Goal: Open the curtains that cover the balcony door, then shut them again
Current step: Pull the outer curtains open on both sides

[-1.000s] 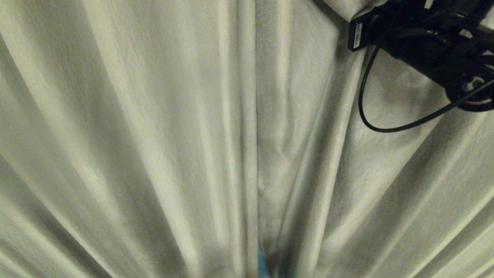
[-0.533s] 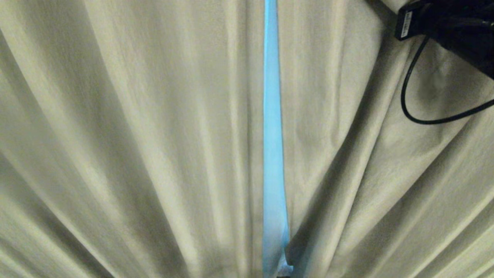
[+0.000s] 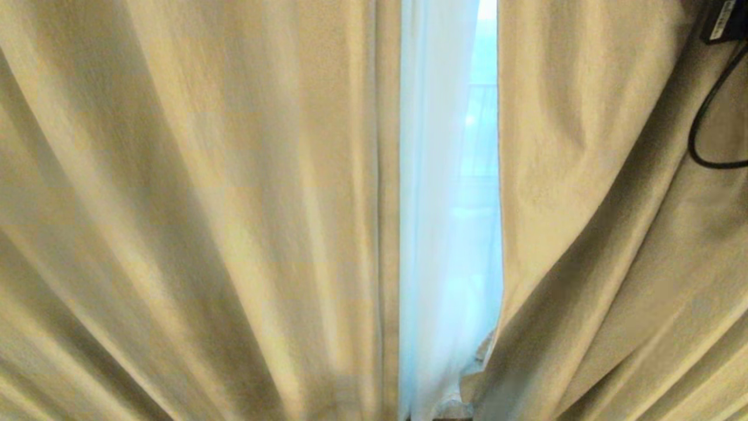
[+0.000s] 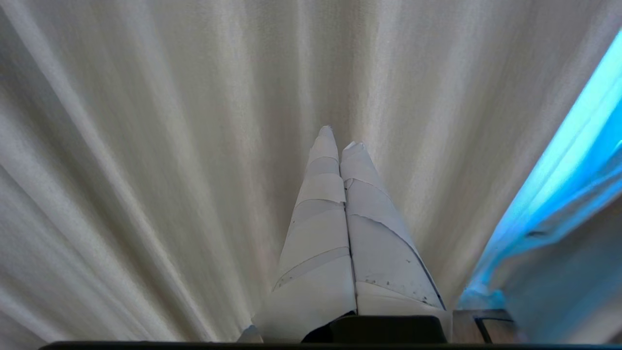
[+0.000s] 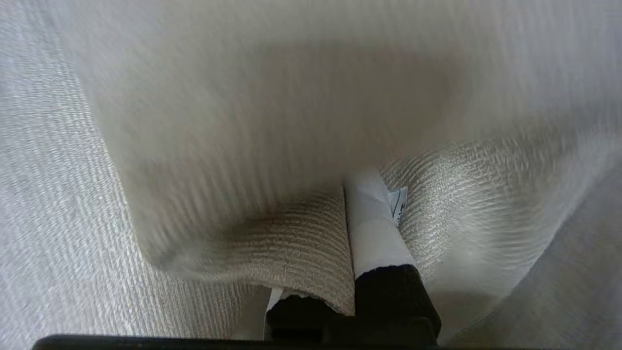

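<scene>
Head view: the curtains (image 3: 204, 204) are being shown from close by, with a bright gap standing between the two beige panels and a white sheer (image 3: 438, 234) hanging in it; the balcony door behind cannot be made out clearly through the sheer. The opening step is judged to be in hand, only a narrow part of the doorway being uncovered. In the right wrist view the right gripper (image 5: 347, 233) is being seen closed on a fold of the right-hand beige panel (image 5: 291, 243), the cloth being pinched between its taped fingers (image 5: 374, 228); this hold is hidden from the head view, where only a dark part of the arm and its cable (image 3: 710, 117) are showing at the upper right corner. In the left wrist view the left gripper (image 4: 337, 141) is being shown closed on nothing, hanging just before the left panel. Next, the held panel probably needs drawing farther to the right, with the pinch being kept firm.
</scene>
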{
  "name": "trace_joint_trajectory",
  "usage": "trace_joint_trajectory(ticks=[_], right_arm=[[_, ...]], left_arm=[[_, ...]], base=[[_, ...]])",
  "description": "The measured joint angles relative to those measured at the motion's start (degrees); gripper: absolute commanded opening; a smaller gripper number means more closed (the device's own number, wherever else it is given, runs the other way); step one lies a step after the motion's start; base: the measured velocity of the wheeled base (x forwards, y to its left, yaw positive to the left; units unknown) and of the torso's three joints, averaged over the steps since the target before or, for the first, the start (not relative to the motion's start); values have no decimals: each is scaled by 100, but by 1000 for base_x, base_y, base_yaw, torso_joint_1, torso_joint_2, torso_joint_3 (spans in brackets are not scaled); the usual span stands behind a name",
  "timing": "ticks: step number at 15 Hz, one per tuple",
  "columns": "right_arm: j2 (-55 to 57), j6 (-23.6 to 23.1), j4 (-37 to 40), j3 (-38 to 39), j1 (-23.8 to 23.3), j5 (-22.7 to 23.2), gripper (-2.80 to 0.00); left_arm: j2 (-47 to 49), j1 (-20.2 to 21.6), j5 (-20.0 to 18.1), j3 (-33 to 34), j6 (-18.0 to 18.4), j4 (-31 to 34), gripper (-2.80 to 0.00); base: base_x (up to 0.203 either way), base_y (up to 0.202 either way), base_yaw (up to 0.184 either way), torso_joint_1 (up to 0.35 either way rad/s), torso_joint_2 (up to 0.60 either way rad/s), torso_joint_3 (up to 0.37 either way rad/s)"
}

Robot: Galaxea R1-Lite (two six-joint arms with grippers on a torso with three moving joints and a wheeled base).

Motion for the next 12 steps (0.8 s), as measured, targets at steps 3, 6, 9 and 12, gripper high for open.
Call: trace_joint_trajectory(ticks=[3, 6, 9, 12], right_arm=[[2, 244, 0, 0, -512, 137, -280], [40, 417, -1, -15, -944, 195, -280], [114, 565, -41, -34, -1500, 417, -280], [205, 718, -87, -34, -1955, 463, -280]], left_arm=[[0, 0, 1, 0, 0, 0, -280], [0, 0, 0, 0, -2, 0, -280], [0, 0, 0, 0, 0, -1, -280], [0, 0, 0, 0, 0, -1, -280]], base=[[0, 0, 0, 0, 0, 0], [0, 0, 0, 0, 0, 0], [0, 0, 0, 0, 0, 0], [0, 0, 0, 0, 0, 0]])
